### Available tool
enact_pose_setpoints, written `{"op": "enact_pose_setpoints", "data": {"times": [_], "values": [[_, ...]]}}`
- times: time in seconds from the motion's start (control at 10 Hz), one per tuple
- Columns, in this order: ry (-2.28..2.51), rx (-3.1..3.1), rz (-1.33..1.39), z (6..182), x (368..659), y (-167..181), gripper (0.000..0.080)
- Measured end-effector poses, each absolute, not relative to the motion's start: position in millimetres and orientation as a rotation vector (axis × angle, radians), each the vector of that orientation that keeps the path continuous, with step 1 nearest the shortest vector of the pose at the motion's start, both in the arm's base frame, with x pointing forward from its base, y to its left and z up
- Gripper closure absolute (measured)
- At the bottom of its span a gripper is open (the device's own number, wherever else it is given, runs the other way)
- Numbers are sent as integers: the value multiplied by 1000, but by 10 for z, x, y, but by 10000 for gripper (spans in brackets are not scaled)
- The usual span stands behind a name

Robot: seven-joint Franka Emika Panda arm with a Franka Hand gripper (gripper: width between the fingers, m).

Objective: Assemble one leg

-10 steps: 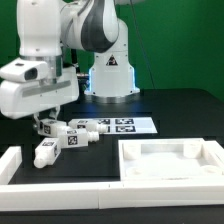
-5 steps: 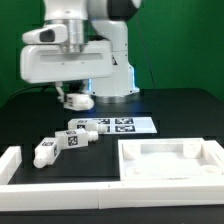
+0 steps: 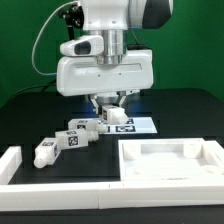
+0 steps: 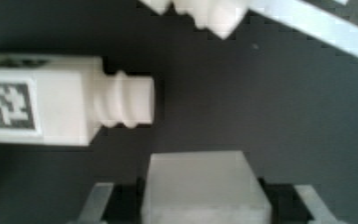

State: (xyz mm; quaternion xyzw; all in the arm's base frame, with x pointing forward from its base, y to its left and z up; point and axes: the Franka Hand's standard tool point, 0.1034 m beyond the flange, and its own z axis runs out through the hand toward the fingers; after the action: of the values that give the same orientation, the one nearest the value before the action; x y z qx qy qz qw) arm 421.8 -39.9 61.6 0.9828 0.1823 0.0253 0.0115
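In the exterior view the claw (image 3: 107, 106) hangs above the dark surface (image 3: 185, 112), over the near end of the marker board (image 3: 138, 126), with a white tagged leg (image 3: 113, 112) caught between its fingers and clear of everything below. The leg looks tilted rather than upright, but the hand hides too much of it to read its long axis with confidence. Three loose legs (image 3: 72, 138) lie in a ragged row toward the exterior view's left of the claw and nearer the camera. The tray (image 3: 170, 180) sits well apart from the claw, toward the exterior view's right and nearer the camera. That is the relation that matters. Judging by the task, the leg belongs in the tray, so the carry would run right and forward, and the leg would have to be set upright over its socket. In the wrist view the claw (image 4: 202, 200) is clamped on the leg (image 4: 202, 180), a pale block pinched between two grey fingers (image 4: 108, 200) with no gap showing on either side. Beyond it another leg (image 4: 43, 98) lies flat on the surface (image 4: 265, 110), its ribbed end pointing sideways and apart from the held one. A jagged white edge at the frame's border is too blurred to name.
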Motion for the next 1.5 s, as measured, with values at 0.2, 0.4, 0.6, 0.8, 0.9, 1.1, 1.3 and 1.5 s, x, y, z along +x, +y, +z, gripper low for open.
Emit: {"op": "enact_pose_setpoints", "data": {"times": [0.2,0.4,0.6,0.8,0.9,1.1,1.3,1.5], "values": [[835,2991,86,614,4219,-379,514],[1323,2762,151,625,4221,-61,514],[1659,2553,140,575,4310,275,514],[1773,2468,126,565,4302,246,514],[1858,2400,118,563,4299,247,514],[2056,2214,109,544,4303,258,514],[2304,1934,93,453,4330,361,514],[2471,1703,70,411,4335,393,514]]}}
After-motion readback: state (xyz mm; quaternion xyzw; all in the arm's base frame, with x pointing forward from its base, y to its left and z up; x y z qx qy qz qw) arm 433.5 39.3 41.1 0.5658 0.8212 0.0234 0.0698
